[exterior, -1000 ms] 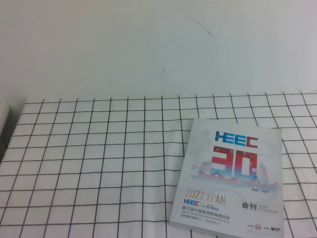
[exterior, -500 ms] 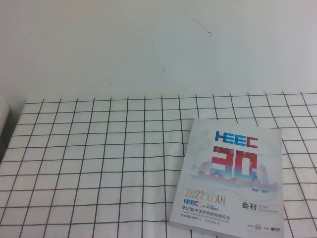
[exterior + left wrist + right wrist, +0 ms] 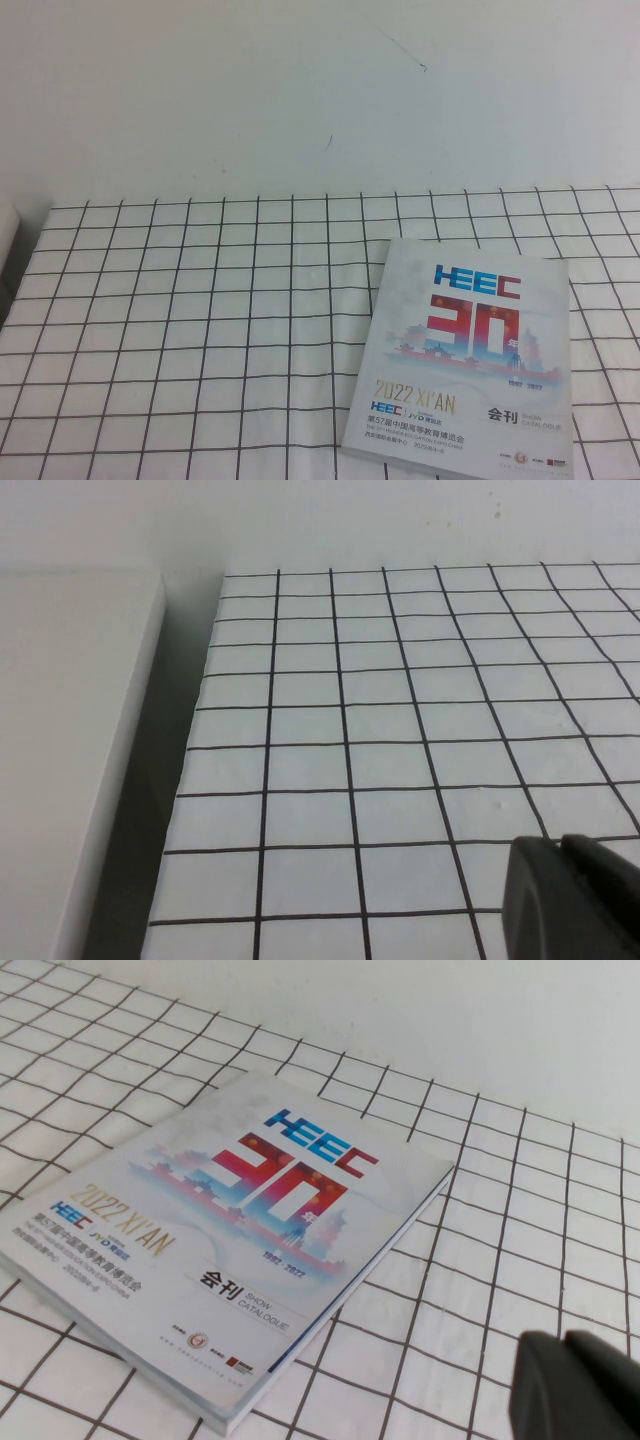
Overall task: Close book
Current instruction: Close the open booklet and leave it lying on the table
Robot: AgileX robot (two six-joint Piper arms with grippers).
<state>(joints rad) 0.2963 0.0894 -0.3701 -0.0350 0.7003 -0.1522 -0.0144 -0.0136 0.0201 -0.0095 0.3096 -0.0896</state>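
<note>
Glossy flat book (image 3: pixel 465 360); L gripper (image 3: pixel 560 880) over grid cloth (image 3: pixel 380 720), R gripper (image 3: pixel 563 1370) nr book.

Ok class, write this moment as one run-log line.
book: closed, flat on cloth | left gripper: over cloth | right gripper: near book, apart

Book (image 3: pixel 465 355) is lying flat on the tabletop (image 3: pixel 200 320), right gripper (image 3: pixel 565 1355) hanging near it, left gripper (image 3: pixel 565 860) sitting well off to its left.
</note>
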